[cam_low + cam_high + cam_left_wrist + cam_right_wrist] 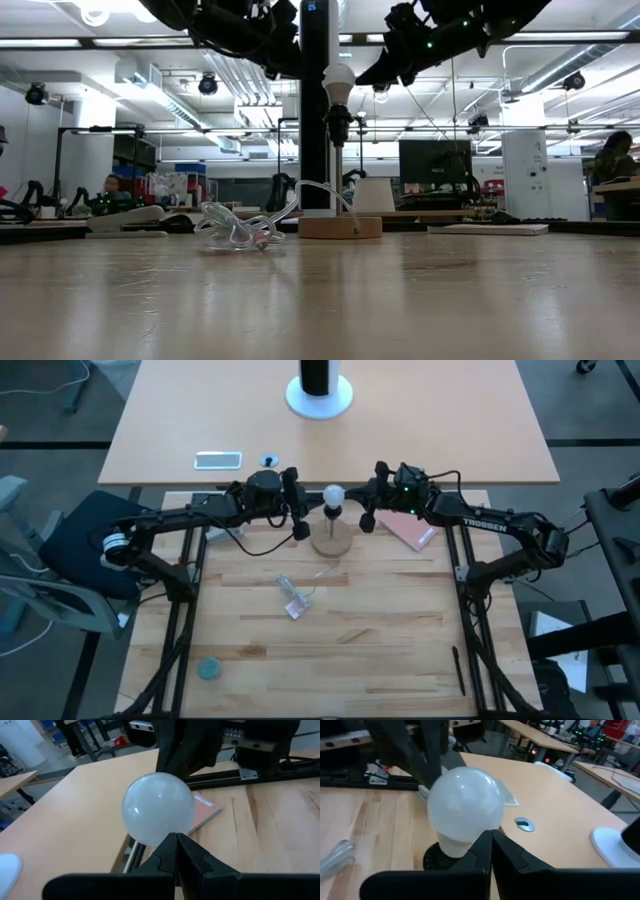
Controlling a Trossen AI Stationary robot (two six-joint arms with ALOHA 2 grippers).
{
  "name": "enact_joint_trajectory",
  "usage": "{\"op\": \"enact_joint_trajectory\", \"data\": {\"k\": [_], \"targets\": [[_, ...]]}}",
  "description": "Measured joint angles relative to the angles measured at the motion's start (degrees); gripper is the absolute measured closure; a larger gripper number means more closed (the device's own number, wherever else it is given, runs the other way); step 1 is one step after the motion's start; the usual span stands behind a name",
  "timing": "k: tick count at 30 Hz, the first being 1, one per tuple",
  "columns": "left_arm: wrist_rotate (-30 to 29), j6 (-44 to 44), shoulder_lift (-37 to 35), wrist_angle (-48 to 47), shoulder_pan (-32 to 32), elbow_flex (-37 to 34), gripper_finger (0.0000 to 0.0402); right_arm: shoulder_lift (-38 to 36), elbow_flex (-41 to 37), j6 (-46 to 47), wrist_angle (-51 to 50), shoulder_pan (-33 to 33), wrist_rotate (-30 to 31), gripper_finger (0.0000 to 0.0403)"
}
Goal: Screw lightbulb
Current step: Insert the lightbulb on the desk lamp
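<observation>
The frosted white lightbulb (333, 494) stands upright with its base in the black socket (338, 120), on a thin post above the round wooden stand (332, 541). It also shows in the low view (339, 80). My left gripper (300, 528) is shut, just left of the bulb and apart from it. My right gripper (367, 520) is shut, just right of the bulb and apart from it. Each wrist view looks past shut fingertips (176, 840) (490, 836) at the bulb (159, 807) (465, 802).
A coiled clear plastic cord (295, 600) lies near the stand, toward the near edge. A pink pad (410, 530) lies right of the stand. A teal disc (208, 669) and a black pen (459, 670) lie near the front. A phone (218, 459) lies on the far table.
</observation>
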Motion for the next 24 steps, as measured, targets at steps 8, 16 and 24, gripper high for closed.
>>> {"op": "enact_joint_trajectory", "data": {"k": [8,16,24], "targets": [[-5.8,-0.2,0.2,0.1,0.2,0.0,0.0401,-0.8,0.0,0.9,-2.5,1.4,-2.7,0.0401],[-6.9,-1.2,-0.7,-3.7,0.3,0.0,0.0401,-1.4,0.0,1.8,-4.3,1.4,-0.3,0.0401],[6.2,-0.6,-0.6,-1.0,0.1,0.0,0.0401,-0.3,0.0,-0.1,-1.0,0.4,4.2,0.0401]]}}
